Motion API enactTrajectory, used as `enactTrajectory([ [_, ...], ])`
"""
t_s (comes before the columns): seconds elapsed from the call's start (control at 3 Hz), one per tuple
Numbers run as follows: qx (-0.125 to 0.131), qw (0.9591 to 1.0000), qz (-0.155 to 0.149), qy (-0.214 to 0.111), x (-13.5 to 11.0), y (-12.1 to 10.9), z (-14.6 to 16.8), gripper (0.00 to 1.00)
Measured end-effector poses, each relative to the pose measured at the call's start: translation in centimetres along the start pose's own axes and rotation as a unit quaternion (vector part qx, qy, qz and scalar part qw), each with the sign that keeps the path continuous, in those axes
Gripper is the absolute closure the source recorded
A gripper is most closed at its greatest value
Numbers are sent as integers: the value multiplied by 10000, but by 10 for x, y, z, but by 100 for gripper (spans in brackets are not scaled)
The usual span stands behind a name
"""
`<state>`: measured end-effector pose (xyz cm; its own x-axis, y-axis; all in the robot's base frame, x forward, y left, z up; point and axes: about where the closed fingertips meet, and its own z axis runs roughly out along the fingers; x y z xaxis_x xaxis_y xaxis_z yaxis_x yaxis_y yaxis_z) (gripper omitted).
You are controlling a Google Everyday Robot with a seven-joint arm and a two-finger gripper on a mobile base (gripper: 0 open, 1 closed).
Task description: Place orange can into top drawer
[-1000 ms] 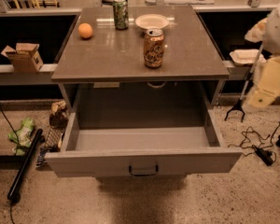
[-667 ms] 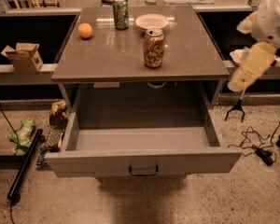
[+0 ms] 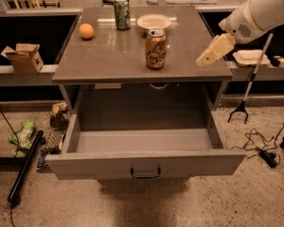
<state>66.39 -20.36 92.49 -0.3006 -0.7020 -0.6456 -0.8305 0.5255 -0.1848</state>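
Note:
The orange can (image 3: 155, 48) stands upright near the front middle of the grey cabinet top (image 3: 109, 56). It is orange-gold with pale lettering and a silver top. The top drawer (image 3: 144, 163) is pulled fully open below it and holds nothing; its dark handle sits at the centre of the flat front. My gripper (image 3: 204, 59) comes in from the upper right on a white arm. It hovers over the right part of the cabinet top, to the right of the can and apart from it, and holds nothing that I can see.
On the cabinet top stand a green can (image 3: 122, 13), a white plate (image 3: 153, 21) and a round orange fruit (image 3: 86, 30). A cardboard box (image 3: 23, 57) sits on the left shelf, a white tray (image 3: 250, 57) on the right. Cables, a black pole (image 3: 23, 167) and a grabber stick (image 3: 248, 86) lie around the floor.
My arm has swung down and to the left, from beside the cabinet's right edge to over its top, closer to the orange can. Can and drawer have not moved.

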Motion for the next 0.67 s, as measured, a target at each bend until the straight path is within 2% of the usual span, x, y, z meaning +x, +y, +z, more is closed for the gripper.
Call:
enactTrajectory([
  [0.33,10,9970,469,-609,-22,-19,38,0],
  [0.67,-156,9940,341,-1028,-55,-19,59,0],
])
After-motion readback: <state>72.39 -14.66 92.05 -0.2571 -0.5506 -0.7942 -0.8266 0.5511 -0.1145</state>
